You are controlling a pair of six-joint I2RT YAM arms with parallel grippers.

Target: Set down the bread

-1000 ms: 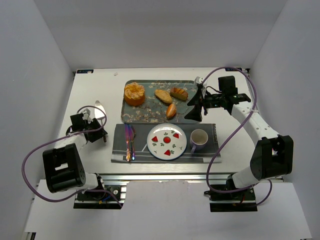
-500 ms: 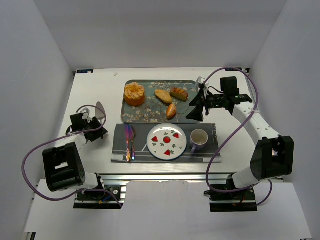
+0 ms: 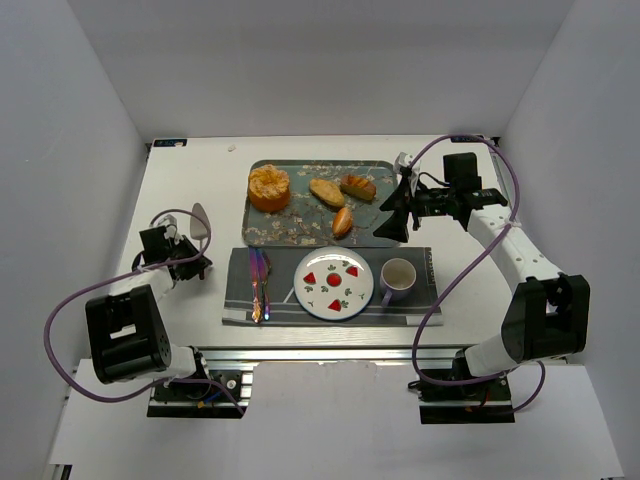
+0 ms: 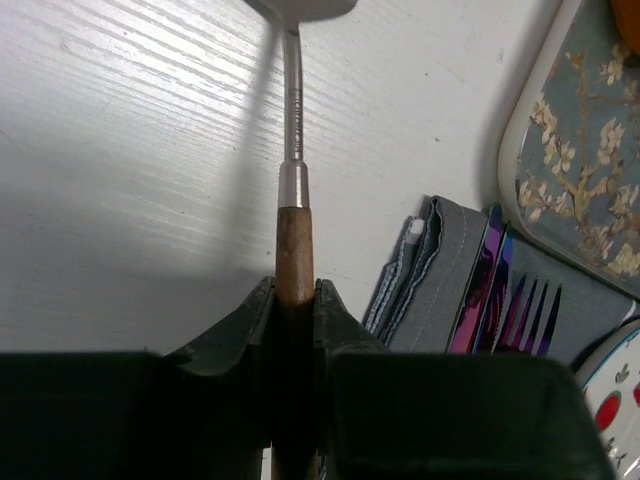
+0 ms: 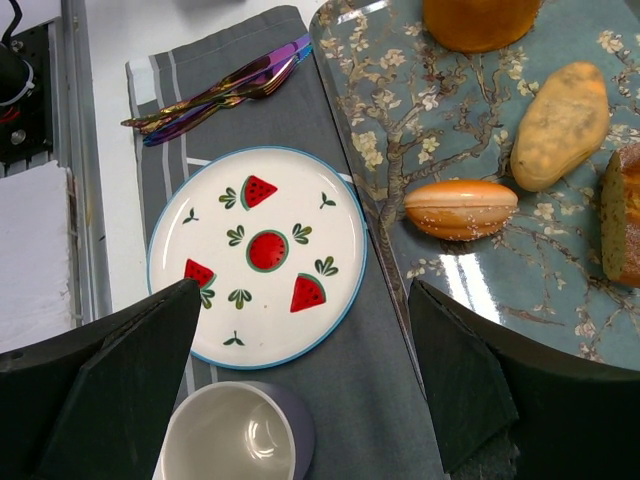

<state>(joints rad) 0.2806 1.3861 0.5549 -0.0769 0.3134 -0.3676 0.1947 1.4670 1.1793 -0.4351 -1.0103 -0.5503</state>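
The bread (image 3: 269,187), a big round golden-orange bun, sits at the left end of the floral tray (image 3: 300,232); only its lower edge (image 5: 480,15) shows in the right wrist view. My left gripper (image 3: 192,258) (image 4: 295,290) is shut on the wooden handle of a spatula (image 4: 292,150), whose metal blade (image 3: 200,216) points away over the bare table, left of the tray. My right gripper (image 3: 392,224) (image 5: 305,290) hangs open over the tray's near right corner and the placemat, holding nothing.
Three small rolls (image 3: 326,192) (image 3: 358,186) (image 3: 342,221) lie on the tray to the right of the bread. On the grey placemat (image 3: 420,270) are a watermelon-print plate (image 3: 318,292), a mug (image 3: 397,279) and iridescent cutlery (image 3: 259,283).
My left gripper has closed on the spatula's handle. The right gripper has drifted slightly to the right and stays open.
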